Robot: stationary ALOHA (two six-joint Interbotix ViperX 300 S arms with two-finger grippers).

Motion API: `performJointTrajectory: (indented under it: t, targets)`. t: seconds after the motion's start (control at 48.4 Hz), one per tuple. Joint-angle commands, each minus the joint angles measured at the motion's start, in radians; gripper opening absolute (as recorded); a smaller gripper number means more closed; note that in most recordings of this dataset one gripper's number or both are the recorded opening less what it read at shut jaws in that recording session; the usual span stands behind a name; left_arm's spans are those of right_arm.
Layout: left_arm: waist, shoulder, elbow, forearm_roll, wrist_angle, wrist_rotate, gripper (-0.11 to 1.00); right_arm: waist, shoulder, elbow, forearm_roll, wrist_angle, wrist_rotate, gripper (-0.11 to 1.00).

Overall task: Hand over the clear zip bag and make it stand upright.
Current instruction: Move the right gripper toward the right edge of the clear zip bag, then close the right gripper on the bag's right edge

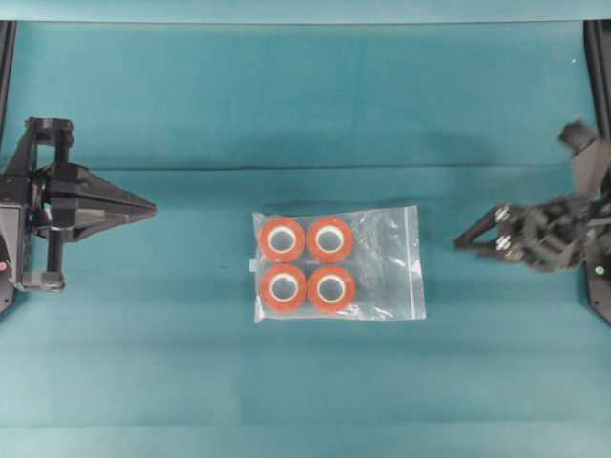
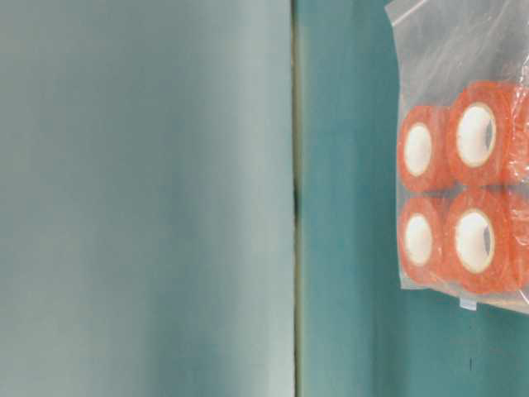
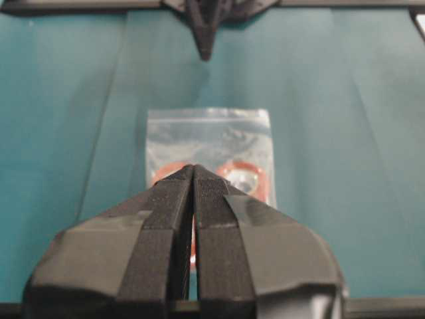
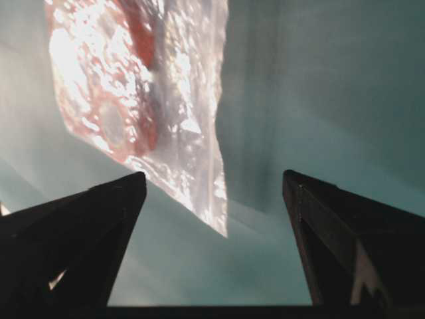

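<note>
The clear zip bag [image 1: 339, 263] lies flat on the teal table at the middle, with four orange-red tape rolls [image 1: 306, 264] two by two in its left half and its zip edge to the right. It also shows in the table-level view [image 2: 463, 157], the left wrist view [image 3: 209, 149] and the right wrist view [image 4: 146, 106]. My left gripper [image 1: 151, 205] is shut and empty, well left of the bag; its tips [image 3: 193, 169] point at it. My right gripper [image 1: 465, 240] is open and empty, a little right of the bag's zip edge; it also shows in the right wrist view [image 4: 212, 183].
The teal cloth [image 1: 305, 382] covers the table, with fold lines across it. Black frame rails [image 1: 597, 57] run along the far left and right edges. The cloth beyond a fold line, pale in the light, fills the left of the table-level view.
</note>
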State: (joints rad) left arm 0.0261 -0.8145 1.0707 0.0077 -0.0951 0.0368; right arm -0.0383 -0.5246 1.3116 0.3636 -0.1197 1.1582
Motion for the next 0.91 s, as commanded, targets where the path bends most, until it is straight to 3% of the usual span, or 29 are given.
performJointTrajectory:
  t: [0.0,0.248,0.888]
  targets:
    - [0.003,-0.003,-0.026,0.002,0.000,-0.002,-0.01,0.012,0.066,-0.011,0.002,-0.081,0.015,0.92]
    - [0.003,-0.003,-0.029,0.002,0.000,-0.005,-0.01,0.021,0.221,-0.049,0.002,-0.201,0.023,0.92]
    - [0.003,-0.005,-0.029,0.002,0.002,-0.005,-0.01,0.080,0.492,-0.213,0.002,-0.291,0.023,0.92]
